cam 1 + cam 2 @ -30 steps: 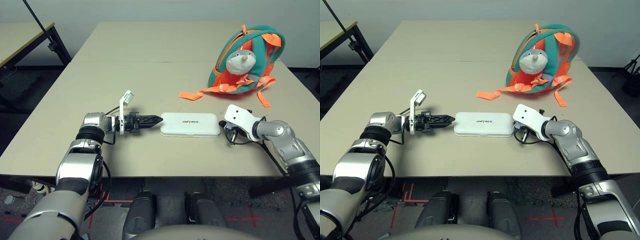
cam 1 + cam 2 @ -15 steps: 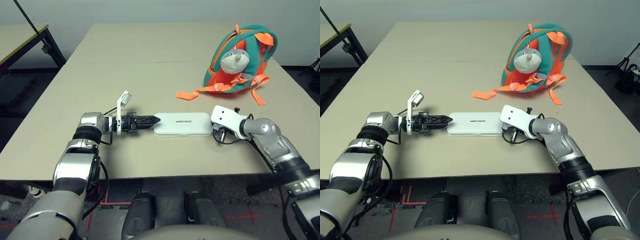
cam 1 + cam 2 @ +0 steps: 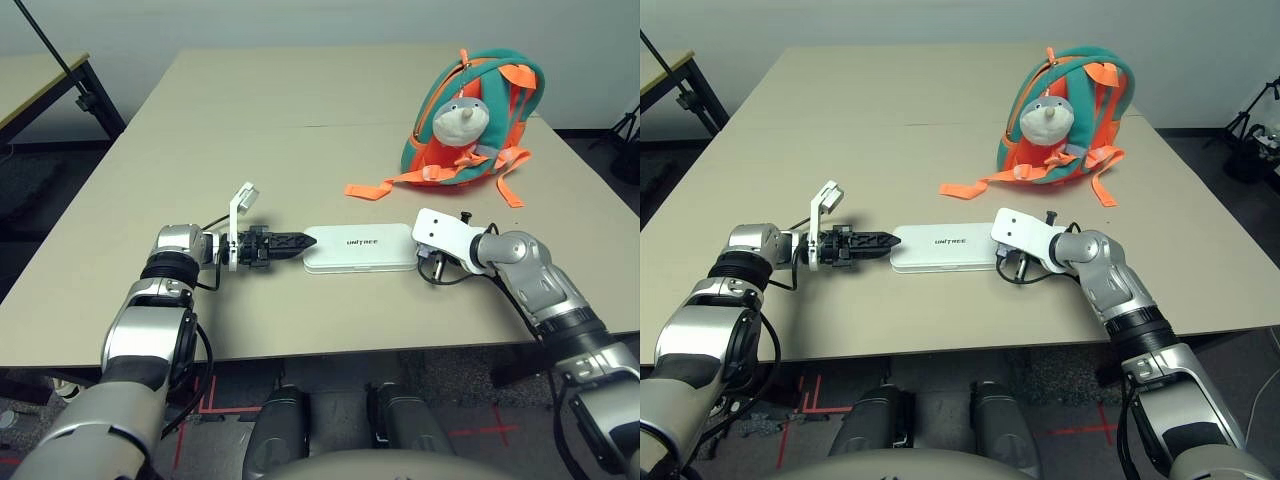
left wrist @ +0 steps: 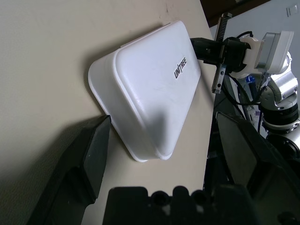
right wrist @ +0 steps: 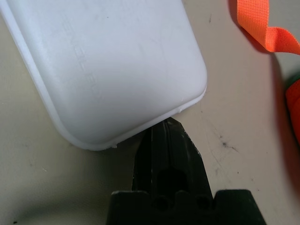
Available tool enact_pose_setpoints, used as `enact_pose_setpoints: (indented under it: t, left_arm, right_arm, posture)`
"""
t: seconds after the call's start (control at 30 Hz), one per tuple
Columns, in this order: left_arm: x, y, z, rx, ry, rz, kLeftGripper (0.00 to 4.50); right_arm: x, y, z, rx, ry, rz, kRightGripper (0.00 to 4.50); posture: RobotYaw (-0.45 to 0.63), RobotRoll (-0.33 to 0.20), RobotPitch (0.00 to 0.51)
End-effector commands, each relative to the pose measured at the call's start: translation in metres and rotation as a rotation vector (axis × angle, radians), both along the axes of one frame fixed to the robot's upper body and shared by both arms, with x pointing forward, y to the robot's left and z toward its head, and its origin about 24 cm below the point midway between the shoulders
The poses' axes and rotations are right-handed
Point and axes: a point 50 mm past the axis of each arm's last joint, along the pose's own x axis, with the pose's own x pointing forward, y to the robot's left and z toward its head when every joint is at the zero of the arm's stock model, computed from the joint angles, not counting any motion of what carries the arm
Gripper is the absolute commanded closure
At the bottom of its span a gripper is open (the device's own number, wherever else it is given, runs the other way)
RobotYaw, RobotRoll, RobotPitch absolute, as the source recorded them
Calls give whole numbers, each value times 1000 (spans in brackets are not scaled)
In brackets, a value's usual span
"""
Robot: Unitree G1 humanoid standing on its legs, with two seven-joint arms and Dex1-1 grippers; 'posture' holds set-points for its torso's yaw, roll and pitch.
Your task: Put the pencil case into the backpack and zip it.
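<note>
Lying flat on the table [image 3: 300, 120], lettering up, near the front edge: the case [image 3: 360, 247], well apart from the backpack [image 3: 470, 120], which is standing upright at the far right with its plush head facing the robot and an orange strap [image 3: 385, 187] trailing left toward the case. Closing in on the case from both short ends. Pointing right at the case's left end: the left gripper [image 3: 301, 241], tips touching or just beside that end in the head views; in the left wrist view, fingers [image 4: 91, 154] spreading wide apart, the near corner of the case sitting between them, no contact on either pad showing. Pointing left at the case's right end: the right gripper [image 5: 165, 125], fingers pressed together into one dark wedge, its tip meeting the rim of the case between two rounded corners, gripping nothing. Hiding those fingertips in the head views: the white wrist housing [image 3: 443, 232], sitting just beside the case's right end.
</note>
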Motion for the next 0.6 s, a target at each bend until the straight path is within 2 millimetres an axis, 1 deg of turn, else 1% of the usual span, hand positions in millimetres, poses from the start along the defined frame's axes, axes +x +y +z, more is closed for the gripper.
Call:
enact_pose_setpoints:
  t: [0.03,0.13,0.2,0.6]
  left_arm:
    - [-15,-9,-30,64,133,-24,0]
    - [-15,-9,-30,67,133,-23,0]
    - [-15,-6,-29,74,133,-15,0]
    - [-15,13,-23,111,173,33,0]
  right_arm:
    - [-8,52,-1,67,20,224,4450]
    - [-10,58,-3,71,25,243,4450]
    - [-9,56,-2,67,23,237,4450]
    - [-4,13,6,-8,9,153,4450]
  posture:
    - [108,0,69]
    - [111,0,70]
    - [112,0,71]
    - [115,0,77]
